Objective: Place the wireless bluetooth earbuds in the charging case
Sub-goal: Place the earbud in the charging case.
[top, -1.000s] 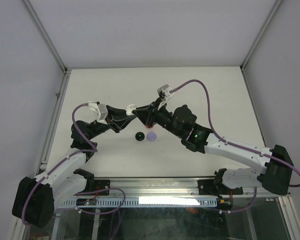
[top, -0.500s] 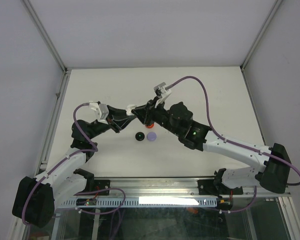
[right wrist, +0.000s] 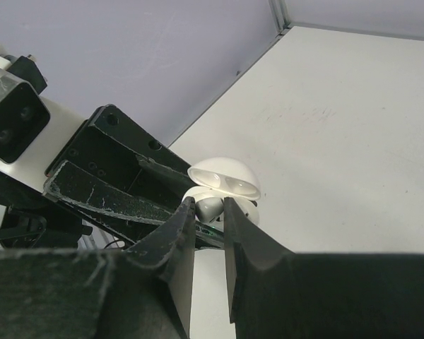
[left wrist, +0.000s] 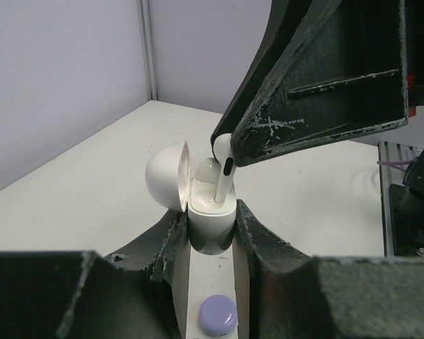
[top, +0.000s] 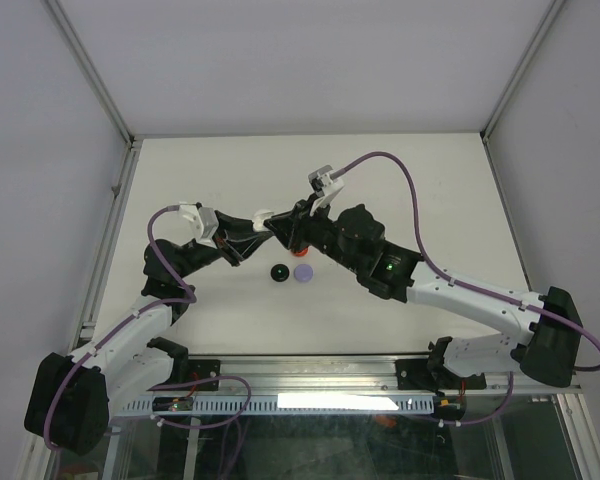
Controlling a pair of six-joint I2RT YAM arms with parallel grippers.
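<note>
My left gripper (left wrist: 212, 229) is shut on a white charging case (left wrist: 210, 212) and holds it upright above the table, lid (left wrist: 166, 176) open to the left. My right gripper (right wrist: 208, 206) is shut on a white earbud (right wrist: 210, 208) directly over the case. In the left wrist view the earbud (left wrist: 223, 164) has its stem down in the case's right slot. Another white bud sits in the slot beside it. In the top view both grippers meet at mid-table, the left (top: 270, 226) and the right (top: 291, 232), with the case (top: 263, 215) between them.
A black round case (top: 278, 272) and a lavender round case (top: 303, 271) lie on the table just nearer than the grippers. The lavender case also shows below the left gripper (left wrist: 218, 316). A red-orange object (top: 300, 248) peeks out under the right gripper.
My right gripper has shifted slightly left and down toward the case with the earbud. In the last half second almost nothing has moved. The left arm has stayed put.
</note>
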